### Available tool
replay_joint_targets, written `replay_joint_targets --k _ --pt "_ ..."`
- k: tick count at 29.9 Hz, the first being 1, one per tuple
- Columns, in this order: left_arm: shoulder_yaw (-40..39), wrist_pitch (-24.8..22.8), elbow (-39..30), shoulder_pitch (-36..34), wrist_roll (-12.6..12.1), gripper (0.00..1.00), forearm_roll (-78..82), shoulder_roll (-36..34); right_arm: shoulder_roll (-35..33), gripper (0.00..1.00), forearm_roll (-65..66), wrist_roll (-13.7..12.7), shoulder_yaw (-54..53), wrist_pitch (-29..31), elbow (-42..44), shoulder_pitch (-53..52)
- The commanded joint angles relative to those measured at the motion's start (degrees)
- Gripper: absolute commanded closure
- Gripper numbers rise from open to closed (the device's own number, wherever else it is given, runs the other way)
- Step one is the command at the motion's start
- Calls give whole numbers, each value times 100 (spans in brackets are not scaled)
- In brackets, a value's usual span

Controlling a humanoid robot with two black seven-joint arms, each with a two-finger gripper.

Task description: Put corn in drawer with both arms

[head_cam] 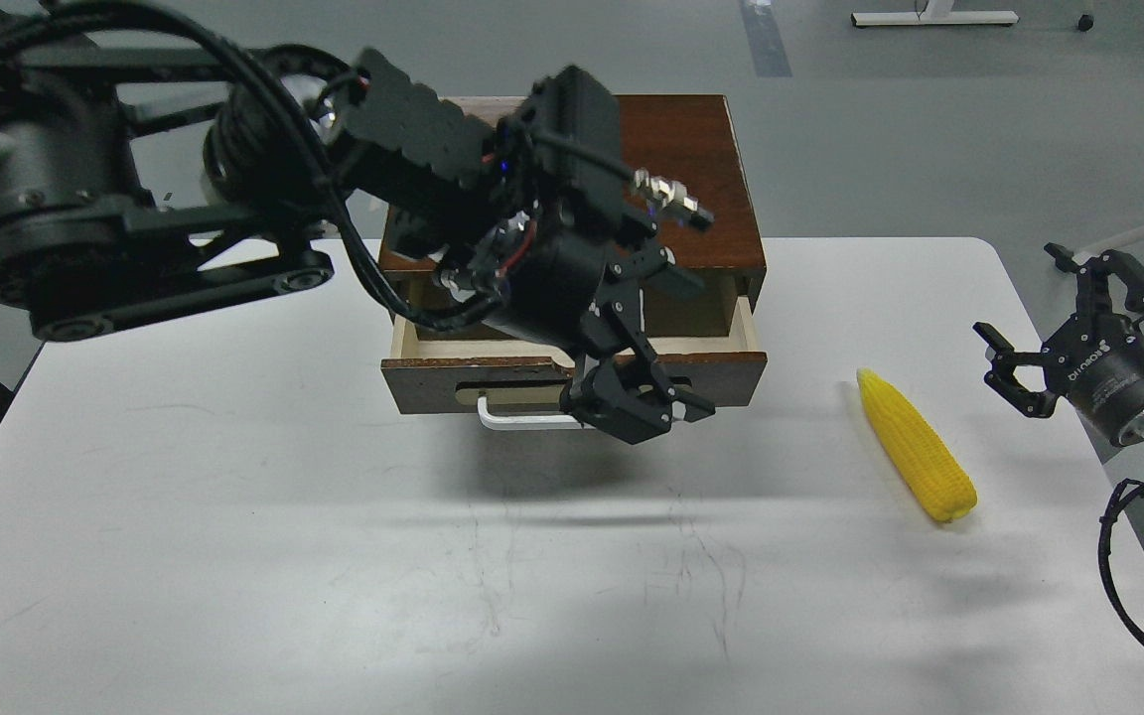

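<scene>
The yellow corn lies on the white table, right of the drawer and left of my right gripper. The dark brown drawer of the reddish-brown-topped box is pulled partly out, showing its pale inside. Its white bar handle shows at the left; the rest is hidden. My left gripper hangs in front of the drawer's front, over the handle's right part. Its fingers are dark and spread open. My right gripper is open and empty at the table's right edge, a hand's width from the corn.
The left arm's thick wrist and cables cover the box's left half and part of the drawer opening. The table's right edge runs just by the right gripper. Grey floor lies behind the box.
</scene>
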State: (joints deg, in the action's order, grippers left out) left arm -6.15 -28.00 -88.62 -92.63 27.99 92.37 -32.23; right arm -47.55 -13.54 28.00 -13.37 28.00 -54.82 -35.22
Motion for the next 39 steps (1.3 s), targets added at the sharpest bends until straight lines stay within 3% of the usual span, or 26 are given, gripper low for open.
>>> replay_joint_targets --k 1,7,12,18,22,27,35,39 --pt "-317 0 91 70 1 1 -1160 -346 0 0 0 0 9 0 6 -2" --pt "-334 84 231 975 1 1 -3542 -1022 9 0 0 0 18 0 -3 6" --pt "-387 1593 240 1983 1 2 -4777 -1224 0 0 0 0 27 0 -3 6" --pt "-764 2702 520 3056 1 2 -6229 -1172 -9 0 9 0 88 0 -3 -2" --pt "-1203 2703 934 3742 1 1 -6714 -1154 -166 0 324 0 97 0 -11 -11" --pt "-1959 2528 1496 4490 1 1 -7233 -1031 -465 0 1633 0 97 0 -38 -143" --pt "-2452 1755 2156 5166 1 1 -7682 -1022 -1177 0 4688 0 106 0 -134 -897" --pt "-2619 1710 2156 5379 1 1 -7647 -996 -1345 0 6082 0 115 0 -354 -1110"
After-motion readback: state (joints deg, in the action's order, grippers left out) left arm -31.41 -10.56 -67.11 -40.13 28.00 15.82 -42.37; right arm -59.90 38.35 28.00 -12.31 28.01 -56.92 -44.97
